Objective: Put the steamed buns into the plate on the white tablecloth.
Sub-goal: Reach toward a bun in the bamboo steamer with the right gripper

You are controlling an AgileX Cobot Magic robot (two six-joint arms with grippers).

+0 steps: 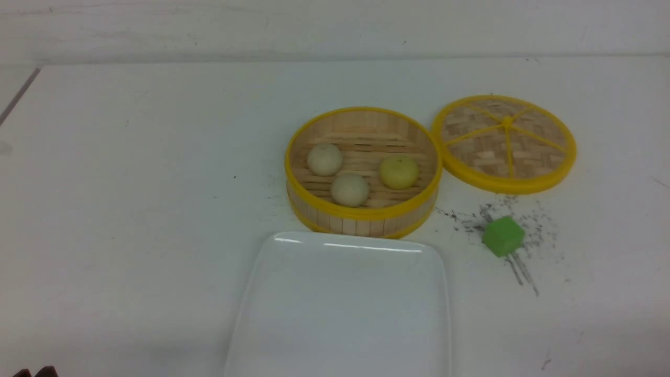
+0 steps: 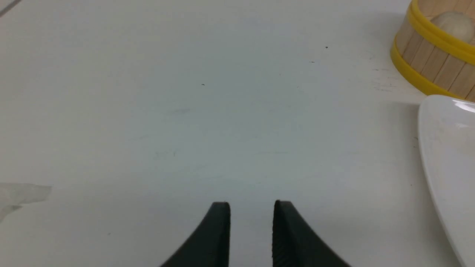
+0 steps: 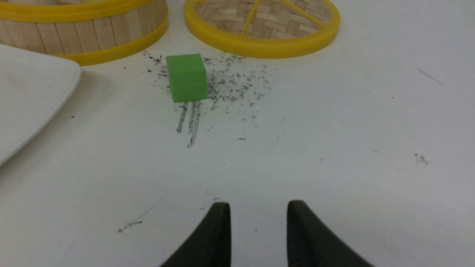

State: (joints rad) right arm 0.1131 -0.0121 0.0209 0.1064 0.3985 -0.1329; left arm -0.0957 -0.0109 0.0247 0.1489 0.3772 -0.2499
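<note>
Three steamed buns lie inside the round bamboo steamer [image 1: 361, 222]: two off-white ones [image 1: 324, 159] [image 1: 349, 189] and a pale yellow one [image 1: 399, 172]. The glossy white plate [image 1: 345, 309] sits empty on the white tablecloth [image 1: 131, 209], directly in front of the steamer. In its wrist view, my left gripper [image 2: 252, 203] hovers open over bare cloth, with the plate's edge [image 2: 449, 155], the steamer [image 2: 430, 63] and one bun [image 2: 454, 22] off to one side. My right gripper [image 3: 259, 203] is also open and empty above the cloth, short of the green cube [image 3: 186, 78].
The steamer's woven lid [image 1: 505, 141] lies flat to the right of the steamer. A green cube [image 1: 502, 236] stands in front of the lid among dark scuff marks. The right wrist view shows the lid [image 3: 259, 26], the steamer wall [image 3: 92, 33] and a plate corner [image 3: 29, 92].
</note>
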